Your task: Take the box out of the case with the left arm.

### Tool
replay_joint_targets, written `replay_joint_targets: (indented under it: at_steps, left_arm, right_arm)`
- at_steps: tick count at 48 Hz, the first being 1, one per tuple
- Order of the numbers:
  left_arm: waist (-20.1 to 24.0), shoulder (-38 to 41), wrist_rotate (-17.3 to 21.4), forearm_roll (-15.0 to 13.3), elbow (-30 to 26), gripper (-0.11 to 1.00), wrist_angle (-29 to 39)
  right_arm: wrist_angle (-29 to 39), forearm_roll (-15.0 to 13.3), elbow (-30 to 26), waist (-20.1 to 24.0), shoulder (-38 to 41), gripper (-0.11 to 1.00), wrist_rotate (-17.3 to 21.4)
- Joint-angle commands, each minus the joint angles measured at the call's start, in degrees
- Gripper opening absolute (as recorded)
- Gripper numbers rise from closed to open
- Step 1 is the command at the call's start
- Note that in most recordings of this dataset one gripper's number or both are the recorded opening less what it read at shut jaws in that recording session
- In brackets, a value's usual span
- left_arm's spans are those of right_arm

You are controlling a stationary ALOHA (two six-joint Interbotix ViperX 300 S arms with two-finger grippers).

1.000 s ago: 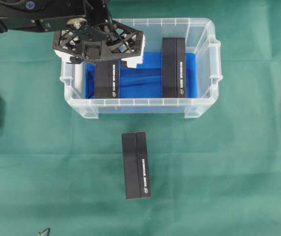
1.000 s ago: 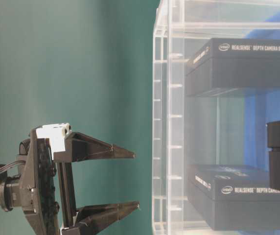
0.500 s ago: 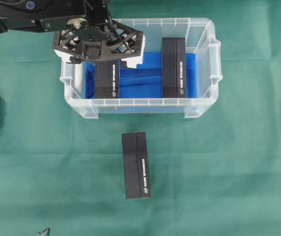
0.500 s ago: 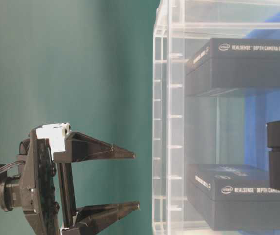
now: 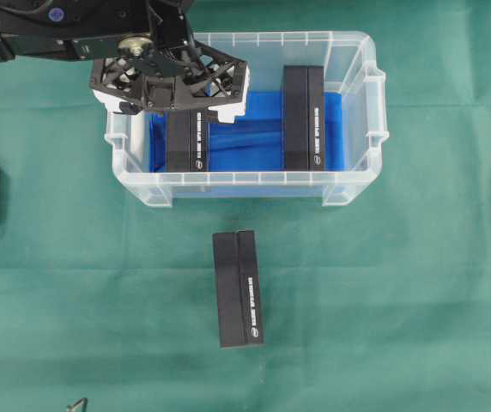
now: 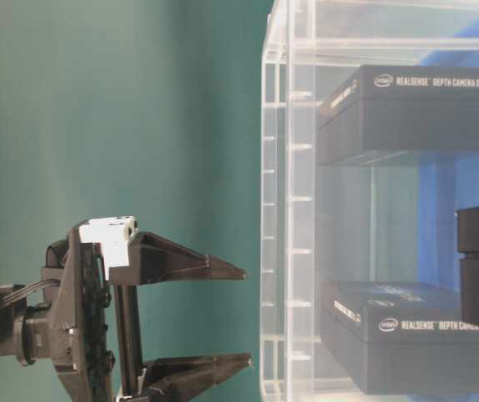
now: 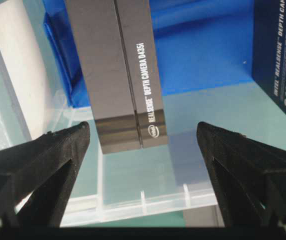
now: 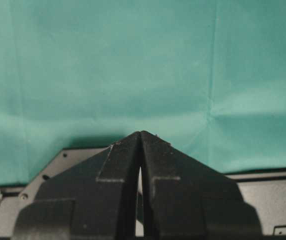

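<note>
your left gripper (image 7: 142, 150), jaws wide apart and empty, hangs over the left realsense box (image 5: 186, 142) in the case (image 5: 348, 184), its long axis running between your fingers.

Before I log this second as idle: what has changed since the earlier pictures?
Only the left gripper moved: in the table-level view it edged toward the case, jaws open and empty. Both boxes inside, the box on the cloth and the shut right gripper stayed put.
</note>
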Motion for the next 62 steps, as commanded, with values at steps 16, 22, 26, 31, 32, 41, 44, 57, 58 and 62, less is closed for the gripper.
replay_joint_targets:
  at_steps: [16, 22, 26, 31, 32, 41, 44, 57, 58, 62]
  left_arm:
    - [0.2, -1.2, -0.3, 0.8, 5.1, 0.88, -5.4]
    - [0.4, -1.2, -0.4, 0.8, 7.2, 0.88, -7.7]
    - [0.6, -1.2, -0.4, 0.8, 8.2, 0.88, -9.1]
    - [1.0, -1.1, -0.5, 0.9, 9.5, 0.88, -10.4]
    - [1.0, -1.0, -0.5, 0.9, 9.7, 0.88, -10.6]
    - [1.5, -0.6, -0.4, 1.3, 11.4, 0.88, -13.3]
    - [1.7, -0.6, -0.4, 1.4, 11.9, 0.88, -14.0]
    - [2.0, -0.5, -0.5, 1.4, 13.7, 0.88, -15.5]
    - [2.0, -0.4, -0.5, 1.4, 13.8, 0.88, -15.6]
    - [2.0, -0.4, -0.5, 1.5, 14.1, 0.88, -15.8]
  right_arm:
    - [-0.2, -0.2, -0.6, 0.0, 0.1, 0.01, 0.1]
    - [-0.2, -0.2, -0.6, 0.0, 0.1, 0.01, 0.1]
    - [-0.2, -0.2, -0.6, 0.0, 0.1, 0.01, 0.1]
    - [-0.2, -0.2, -0.6, 0.0, 0.1, 0.01, 0.1]
    - [-0.3, -0.2, -0.6, 0.0, 0.1, 0.01, 0.1]
    - [-0.3, -0.2, -0.6, 0.0, 0.1, 0.01, 0.1]
    - [-0.2, -0.2, -0.6, 0.0, 0.1, 0.01, 0.1]
    - [-0.3, -0.2, -0.6, 0.0, 0.1, 0.01, 0.1]
    - [-0.3, -0.2, -0.6, 0.0, 0.1, 0.01, 0.1]
    - [-0.3, -0.2, -0.6, 0.0, 0.1, 0.01, 0.1]
